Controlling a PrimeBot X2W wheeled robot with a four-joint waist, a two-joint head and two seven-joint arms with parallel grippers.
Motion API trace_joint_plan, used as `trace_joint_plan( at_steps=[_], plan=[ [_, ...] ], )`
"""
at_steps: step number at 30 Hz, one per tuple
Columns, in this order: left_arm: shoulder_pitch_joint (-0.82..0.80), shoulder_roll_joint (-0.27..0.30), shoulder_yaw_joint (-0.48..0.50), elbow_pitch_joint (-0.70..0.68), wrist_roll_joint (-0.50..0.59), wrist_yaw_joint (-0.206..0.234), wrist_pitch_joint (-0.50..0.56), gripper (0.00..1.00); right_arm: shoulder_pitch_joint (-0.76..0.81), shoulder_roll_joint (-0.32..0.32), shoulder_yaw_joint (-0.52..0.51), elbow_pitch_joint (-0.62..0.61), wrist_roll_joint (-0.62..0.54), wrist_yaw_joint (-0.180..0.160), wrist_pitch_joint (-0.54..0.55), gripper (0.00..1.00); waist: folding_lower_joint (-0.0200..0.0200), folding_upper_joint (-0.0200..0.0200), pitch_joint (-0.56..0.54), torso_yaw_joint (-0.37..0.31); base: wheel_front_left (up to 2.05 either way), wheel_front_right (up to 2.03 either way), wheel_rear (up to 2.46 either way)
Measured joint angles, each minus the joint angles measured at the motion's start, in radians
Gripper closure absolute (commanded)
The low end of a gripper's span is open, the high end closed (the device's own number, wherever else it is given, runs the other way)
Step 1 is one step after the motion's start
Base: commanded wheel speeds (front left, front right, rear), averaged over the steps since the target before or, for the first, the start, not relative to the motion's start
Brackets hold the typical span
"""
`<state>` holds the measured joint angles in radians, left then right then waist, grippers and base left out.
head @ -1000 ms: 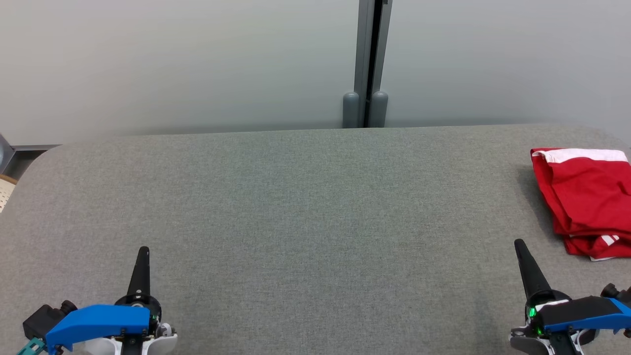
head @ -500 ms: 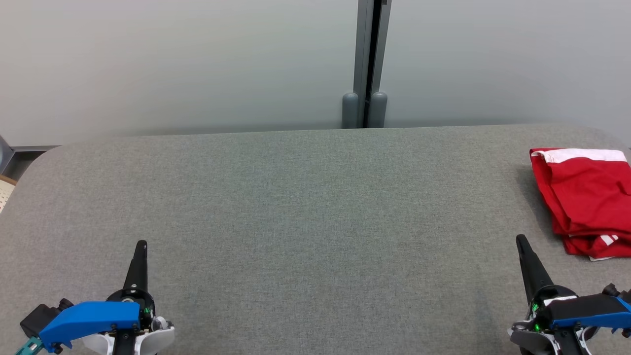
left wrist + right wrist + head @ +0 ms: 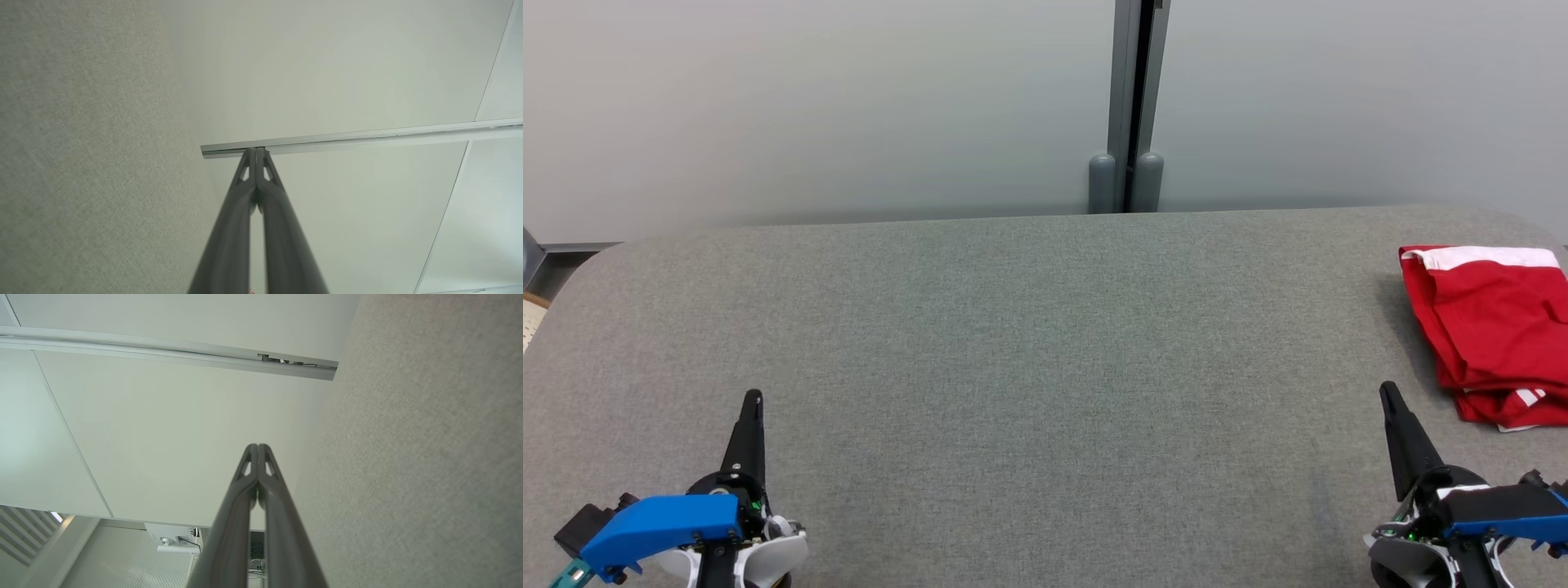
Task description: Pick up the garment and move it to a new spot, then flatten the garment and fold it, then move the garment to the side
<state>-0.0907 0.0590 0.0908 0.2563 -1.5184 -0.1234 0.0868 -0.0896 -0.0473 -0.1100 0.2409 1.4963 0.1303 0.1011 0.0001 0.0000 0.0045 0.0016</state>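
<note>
The left gripper [image 3: 256, 158] is seen rising from the bottom centre of the frame, its 2 long dark fingers pressed together at the tips. A grey fabric surface [image 3: 81, 163] is shown along the left of the frame. Pale wall panels [image 3: 327, 73] are seen at the upper right, crossed by a metal strip [image 3: 367, 137] running to the right edge.

The garment [image 3: 1494, 327], beyond the right gripper [image 3: 1387, 390], is red with a white band and white stripes. The table [image 3: 1045, 343] is heathered grey. That gripper is black and blue.
</note>
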Motion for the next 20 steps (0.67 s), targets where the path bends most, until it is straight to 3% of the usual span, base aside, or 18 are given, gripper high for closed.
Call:
trace_joint_plan(
  at_steps=[20],
  plan=[
    [-0.013,-0.009,0.024,-0.01,-0.093,-0.006,0.027,1.0,-0.014,0.0,-0.003,0.004,0.115,0.0,0.012,1.0,0.0,0.0,-0.001,-0.002,0.0,0.0,0.0]
  ],
)
